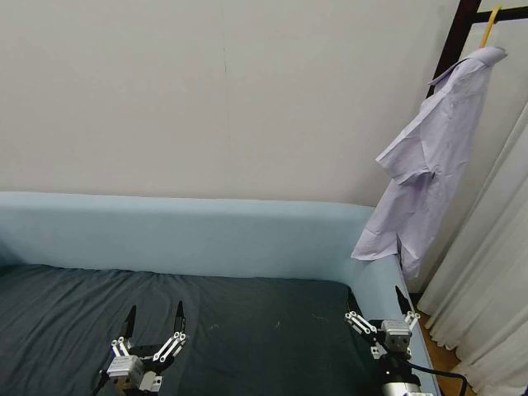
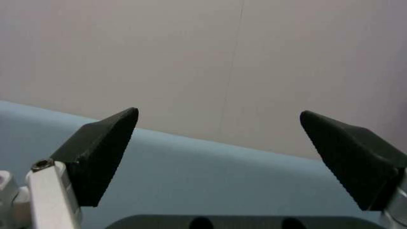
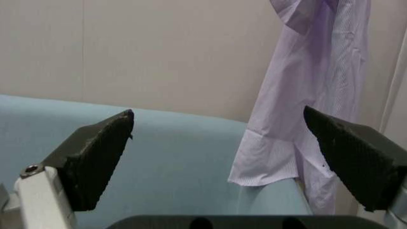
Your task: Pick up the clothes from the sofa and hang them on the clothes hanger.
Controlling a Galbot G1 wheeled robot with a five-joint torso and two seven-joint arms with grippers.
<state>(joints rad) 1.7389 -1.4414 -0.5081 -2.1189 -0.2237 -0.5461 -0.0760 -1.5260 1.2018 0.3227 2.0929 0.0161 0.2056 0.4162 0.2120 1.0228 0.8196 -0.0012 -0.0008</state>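
A pale lilac shirt (image 1: 429, 165) hangs on a yellow hanger (image 1: 490, 23) from a dark wooden rack (image 1: 455, 33) at the upper right, its hem draping over the sofa's right end. The right wrist view has the same shirt (image 3: 305, 105) hanging beyond the fingers. My left gripper (image 1: 154, 317) is open low over the dark seat, with nothing between its fingers (image 2: 102, 157). My right gripper (image 1: 377, 300) is open near the sofa's right end, also holding nothing, with the shirt hem a little above and beyond it.
The light blue sofa back (image 1: 190, 235) runs across the view, with a dark grey seat cushion (image 1: 247, 330) below it. A plain wall (image 1: 206, 91) stands behind. White curtains (image 1: 495, 280) hang at the right, over a strip of wooden floor (image 1: 441, 351).
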